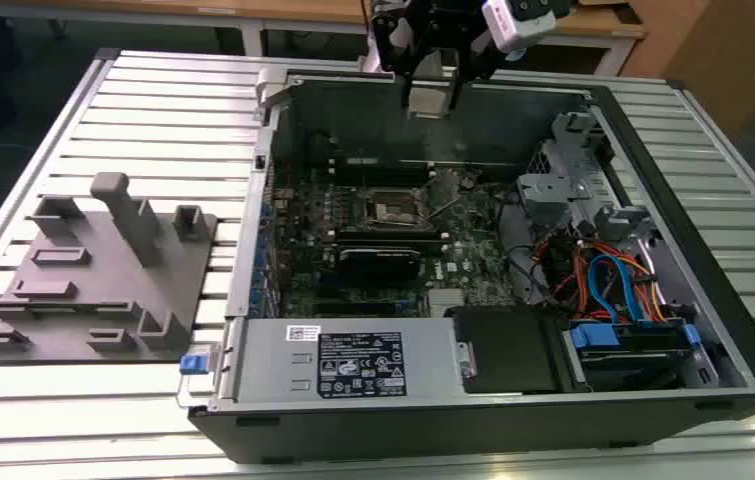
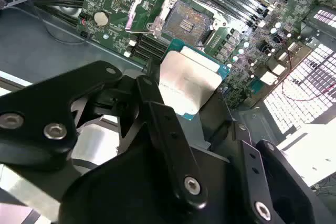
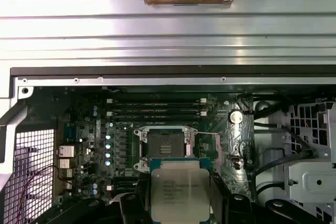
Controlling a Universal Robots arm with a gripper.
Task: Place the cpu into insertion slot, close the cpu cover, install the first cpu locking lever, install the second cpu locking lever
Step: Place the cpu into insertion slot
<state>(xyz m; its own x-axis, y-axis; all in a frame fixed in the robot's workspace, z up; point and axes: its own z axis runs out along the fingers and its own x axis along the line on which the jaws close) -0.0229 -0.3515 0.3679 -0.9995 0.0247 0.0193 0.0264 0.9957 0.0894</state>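
My claw (image 3: 181, 205) is clamped on the edges of the cpu (image 3: 180, 190), holding it level in the air above the open computer case (image 1: 484, 425), well apart from the uncovered insertion slot (image 3: 165, 142) below.

- The chip (image 2: 189, 85) (image 3: 180, 195) is a flat square with a dull silver-grey metal top and a thin green edge. It is clamped by two opposite sides in the end effector (image 1: 433, 98) and held roughly level in the air. It hangs above the far part of the open computer case (image 1: 697, 270), well apart from the socket.
- The socket (image 1: 391, 207) (image 2: 186, 22) (image 3: 166, 142) is a small black square with a dark, bare centre and a silvery rim. It lies flat on the green board (image 3: 84, 145).
- The cover (image 2: 156, 24) (image 1: 447, 188) is a thin silvery frame with a square window. It is swung up off the socket and stands at its edge, on the exterior view's right.
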